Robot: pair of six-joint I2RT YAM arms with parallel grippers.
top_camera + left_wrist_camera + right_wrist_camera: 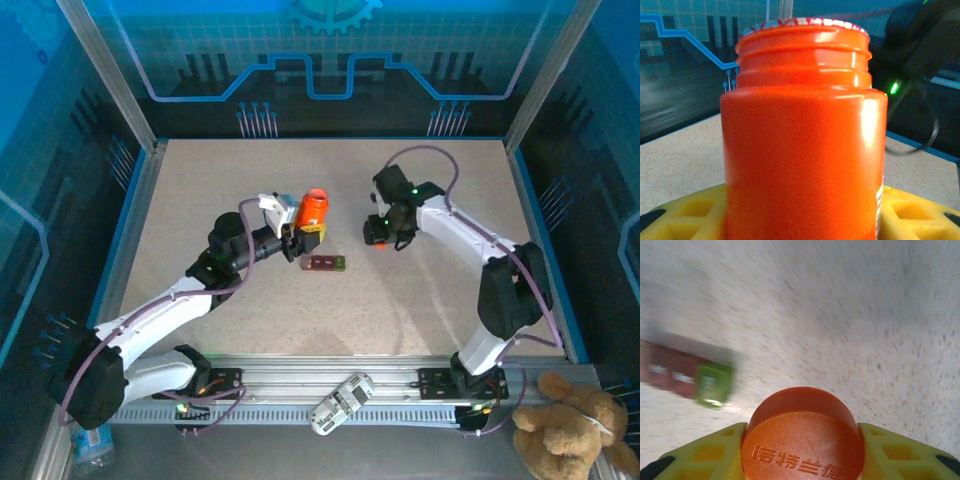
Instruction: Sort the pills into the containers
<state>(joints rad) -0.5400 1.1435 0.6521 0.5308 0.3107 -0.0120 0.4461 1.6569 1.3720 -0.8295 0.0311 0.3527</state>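
Angling toward mid-table, left fingers [685,215] clamp the orange bottle [800,150], right fingers [895,450] an orange cap [802,435].

A: The bottle [805,150] runs off the bottom edge of the left wrist view, so its base is unseen, and the yellow fingers [715,210] are cut off there too.
B: The cap [802,440] is cropped the same way in the right wrist view, just below its raised lettering.
A: The strip [687,372] is smeared there, its red end past the left edge.
B: From above, its compartments are too small to tell what they hold.
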